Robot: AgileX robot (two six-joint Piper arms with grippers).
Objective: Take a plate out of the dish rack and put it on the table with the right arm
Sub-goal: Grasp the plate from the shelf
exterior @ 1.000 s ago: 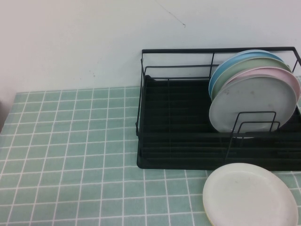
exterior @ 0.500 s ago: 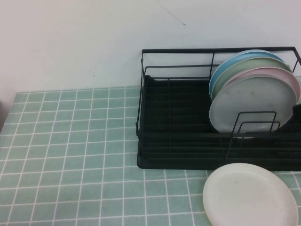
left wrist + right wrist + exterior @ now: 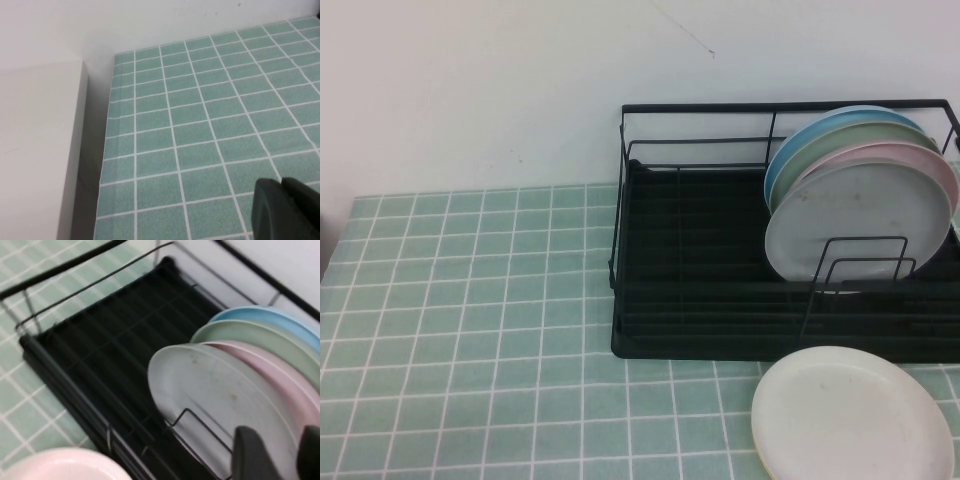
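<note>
Against a plain white wall (image 3: pixel 500 90), mint-tiled table (image 3: pixel 470 330); black dish rack (image 3: pixel 700 290) at its right, grey plate (image 3: pixel 860 220) upright foremost in it, cream plate (image 3: pixel 850 415) flat in front; right gripper (image 3: pixel 275 452) parted above the grey plate, holding nothing; left gripper (image 3: pixel 287 207) low over bare tiles, grip state unclear

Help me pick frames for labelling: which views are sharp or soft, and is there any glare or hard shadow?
High view: even light, no glare, slightly soft; the plate in the dish rack reads clearly. Right wrist view: motion-blurred, right gripper fingers dark and smeared at the edge. Left wrist view: the table tiles crisp, left gripper out of focus.
</note>
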